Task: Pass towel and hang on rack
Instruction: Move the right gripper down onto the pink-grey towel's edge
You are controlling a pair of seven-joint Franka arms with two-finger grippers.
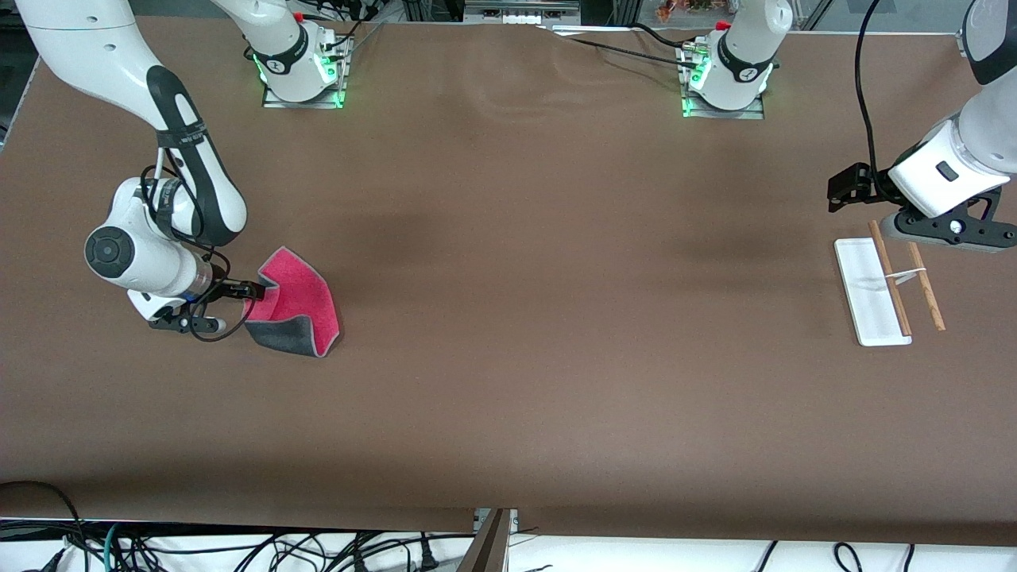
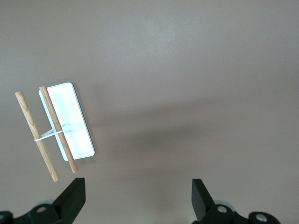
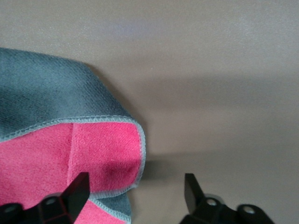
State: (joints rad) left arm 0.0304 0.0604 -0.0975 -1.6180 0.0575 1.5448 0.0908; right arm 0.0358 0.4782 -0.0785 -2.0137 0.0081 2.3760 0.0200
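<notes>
Towel (image 1: 298,306): lies on the worktop (image 1: 508,318) at my right arm's end, well apart from the rack. Pink-red face shows up top; the edge nearer the front camera is folded over, showing dark grey. Light grey stitching runs round the border. In the right wrist view the towel (image 3: 56,144) is rumpled, grey fold over pink, with one corner curled between my fingers.

Right claw (image 1: 253,306): low at the towel's edge, on the side toward my right arm's end of the worktop. Jaws stand fairly wide, astride the towel's edge; one finger (image 3: 74,191) sits over the pink cloth, the other over bare worktop. No grip on the cloth shows.

Rack (image 1: 882,286): stands on the worktop at my left arm's end. Flat white base, two thin brown rods side by side, thin white crosspiece joining them. In the left wrist view the rack (image 2: 65,121) shows whole, one rod over the base and one just beside it.

Left claw (image 1: 854,187): waits in the air near the rack, just off its end, holding nothing. Jaws wide, fingers (image 2: 74,196) well apart.
</notes>
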